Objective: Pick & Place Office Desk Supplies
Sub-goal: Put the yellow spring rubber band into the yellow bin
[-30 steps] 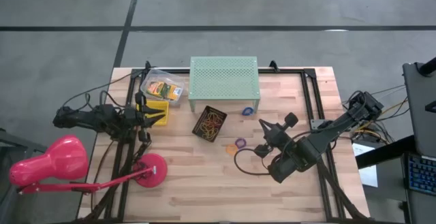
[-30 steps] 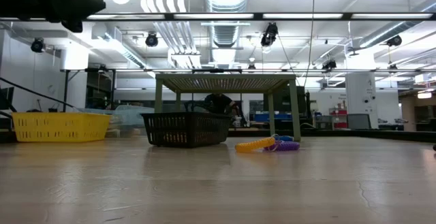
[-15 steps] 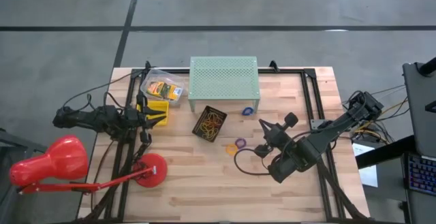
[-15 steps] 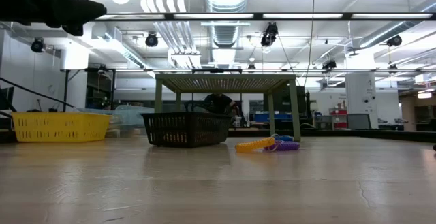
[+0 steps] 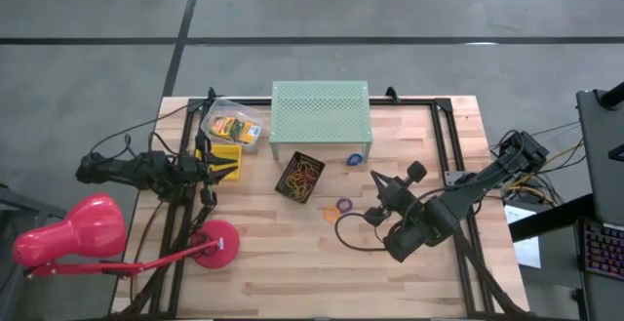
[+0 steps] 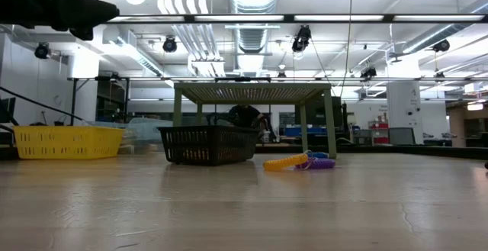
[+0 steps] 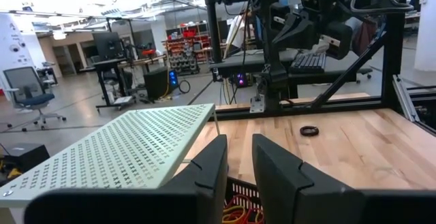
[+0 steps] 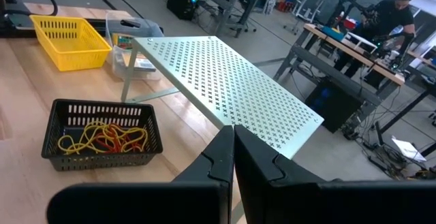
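Nothing has moved: rubber bands point(image 8: 102, 137) lie in the black basket point(image 8: 101, 152) beyond the right gripper point(image 8: 233, 157), fingers together.

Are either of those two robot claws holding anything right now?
No. The left tool has a bare gap between its fingers, and the right tool is closed on nothing.

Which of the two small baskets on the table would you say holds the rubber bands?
The black basket in front of the green stand; red and yellow bands fill it. The yellow basket looks empty.
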